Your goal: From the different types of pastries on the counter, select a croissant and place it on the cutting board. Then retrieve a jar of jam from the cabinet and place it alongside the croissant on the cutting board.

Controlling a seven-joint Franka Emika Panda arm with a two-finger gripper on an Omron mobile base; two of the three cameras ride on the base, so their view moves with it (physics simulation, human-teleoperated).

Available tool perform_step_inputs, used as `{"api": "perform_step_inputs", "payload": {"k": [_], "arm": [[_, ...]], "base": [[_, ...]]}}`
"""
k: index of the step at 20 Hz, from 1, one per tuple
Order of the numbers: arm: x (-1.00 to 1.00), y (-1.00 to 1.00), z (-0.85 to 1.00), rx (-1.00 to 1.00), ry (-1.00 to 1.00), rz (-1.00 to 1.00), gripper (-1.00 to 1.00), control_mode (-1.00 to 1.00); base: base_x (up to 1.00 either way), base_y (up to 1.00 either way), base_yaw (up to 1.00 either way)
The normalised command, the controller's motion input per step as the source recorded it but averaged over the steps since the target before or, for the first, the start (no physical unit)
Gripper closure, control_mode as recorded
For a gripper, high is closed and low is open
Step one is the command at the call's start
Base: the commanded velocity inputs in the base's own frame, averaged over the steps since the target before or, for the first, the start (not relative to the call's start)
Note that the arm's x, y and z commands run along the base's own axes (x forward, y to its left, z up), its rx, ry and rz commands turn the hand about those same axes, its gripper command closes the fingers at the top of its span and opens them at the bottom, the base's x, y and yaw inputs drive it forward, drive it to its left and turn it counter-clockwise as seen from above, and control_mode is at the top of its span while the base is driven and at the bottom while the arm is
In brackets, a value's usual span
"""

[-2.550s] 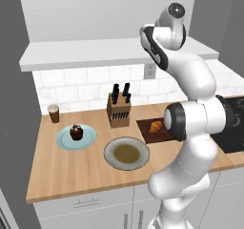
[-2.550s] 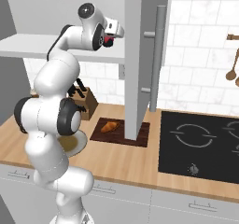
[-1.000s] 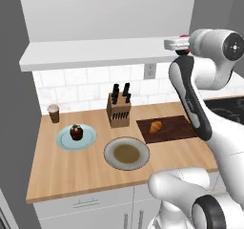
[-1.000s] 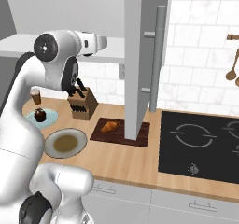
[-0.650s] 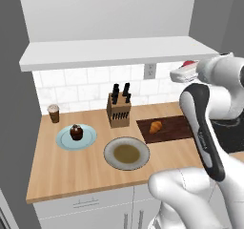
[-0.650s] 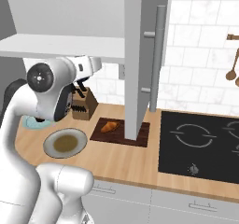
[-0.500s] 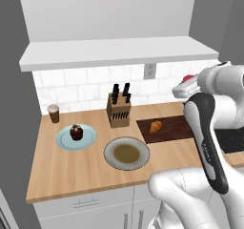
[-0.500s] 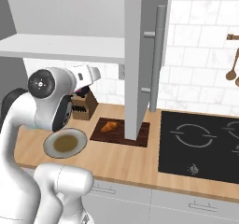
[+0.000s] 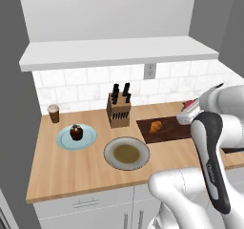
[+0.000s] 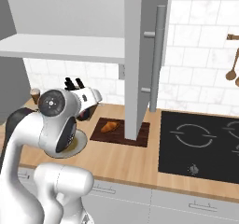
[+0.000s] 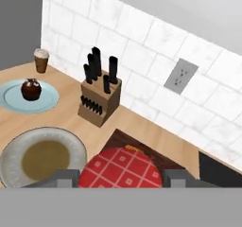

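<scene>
Above the long light wooden counter [image 9: 62,163], robot hand [image 11: 121,178] clamped on small red checked jam jar [image 11: 122,169], over dark brown rectangular cutting board [image 9: 164,131], golden-orange croissant [image 9: 156,126] lying there.

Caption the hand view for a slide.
Gripper carrying the red jam jar above the cutting board, beside the knife block.

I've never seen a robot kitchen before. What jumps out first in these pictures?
The big white arm bends low over the counter, its hand clamped on a red checked jar of jam above the dark cutting board. A golden croissant lies on that board. Further left, a chocolate cupcake sits on a pale blue plate.
</scene>
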Motion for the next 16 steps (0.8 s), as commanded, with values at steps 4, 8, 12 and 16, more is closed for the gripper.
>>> {"api": "perform_step_inputs", "payload": {"k": [4,8,12,16], "arm": [[0.60,-0.38,-0.52,0.15,0.00,0.11,1.00,-1.00],[0.65,-0.13,-0.60,0.11,0.00,0.19,1.00,-1.00],[0.84,-0.04,-0.78,0.04,0.00,0.26,1.00,-1.00],[0.74,-0.51,-0.15,0.01,0.00,0.13,1.00,-1.00]], "base": [[0.00,0.00,0.00],[0.00,0.00,0.00],[0.00,0.00,0.00],[0.00,0.00,0.00]]}}
